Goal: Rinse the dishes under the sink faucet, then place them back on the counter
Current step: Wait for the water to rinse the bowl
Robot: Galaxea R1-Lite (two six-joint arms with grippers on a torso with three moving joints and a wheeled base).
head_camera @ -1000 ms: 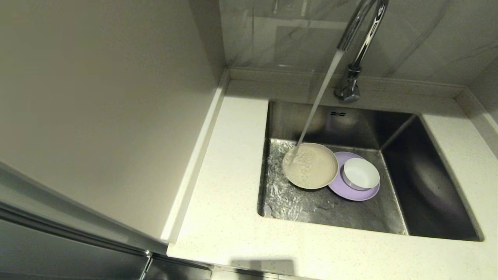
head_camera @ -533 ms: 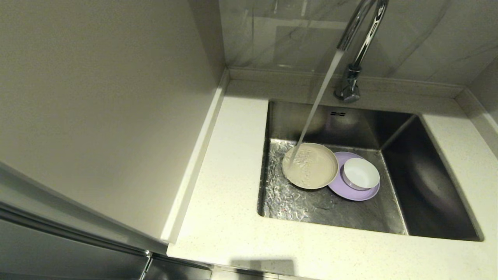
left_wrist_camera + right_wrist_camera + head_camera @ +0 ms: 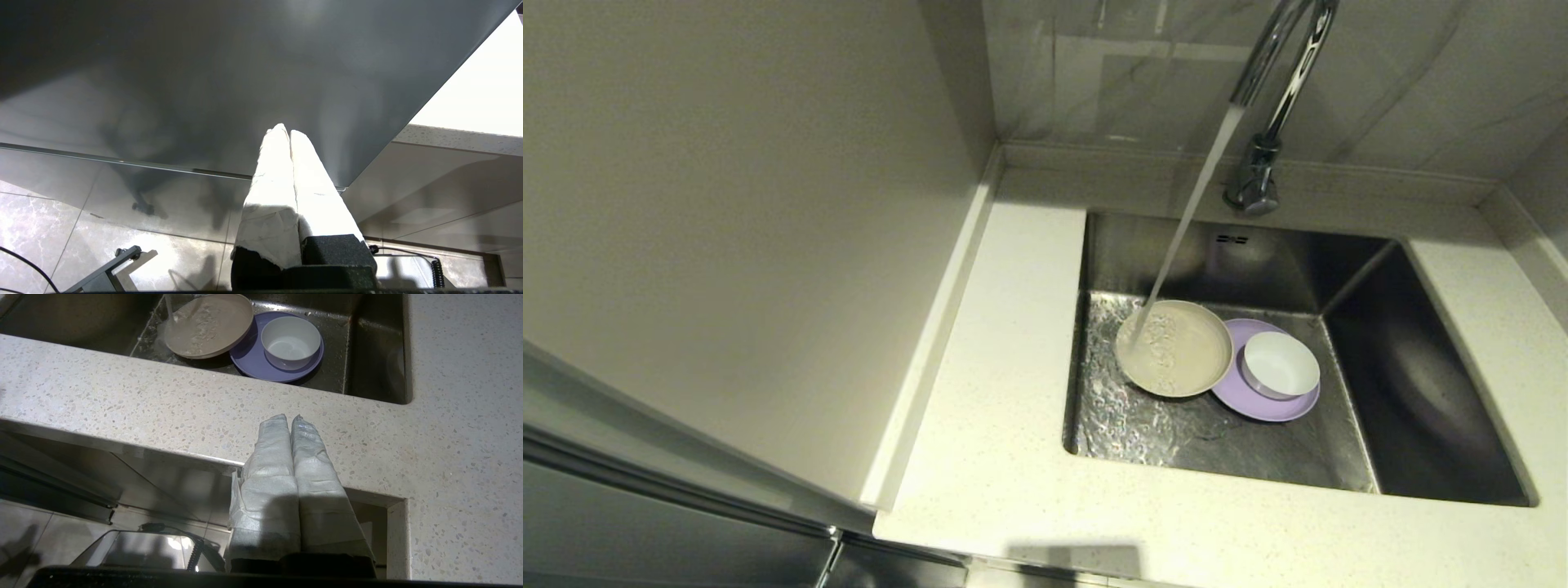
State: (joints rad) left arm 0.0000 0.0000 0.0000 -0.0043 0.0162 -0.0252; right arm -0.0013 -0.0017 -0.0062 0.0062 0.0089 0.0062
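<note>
status: rinse stage under way, no dish yet returned to the counter (image 3: 1005, 490).

faucet (image 3: 1270, 122): running. the stream falls from the spout onto the near-left rim area of the beige plate (image 3: 1174, 349), and the sink (image 3: 1143, 425) floor around it is wet and rippled.

dish positions: all three dishes sit on the sink floor, left half of the basin. the beige plate overlaps the left edge of the lavender plate (image 3: 1270, 404). the white bowl (image 3: 1281, 364) stands upright on the lavender plate, just beside the beige plate. only the beige plate is under the stream; the lavender plate and the bowl lie to the side of it.

left gripper (image 3: 289, 136): fingers pressed together, nothing between them, parked low beside a dark cabinet panel (image 3: 229, 81), away from the sink.

right gripper (image 3: 291, 422): fingers pressed together, nothing held, parked above the front edge of the counter, short of the sink.

remaining work, as judged: bring each dish under the stream in turn, in particular the lavender plate and bowl, then lift all three out and set them on the counter. neither arm is engaged with a dish.
</note>
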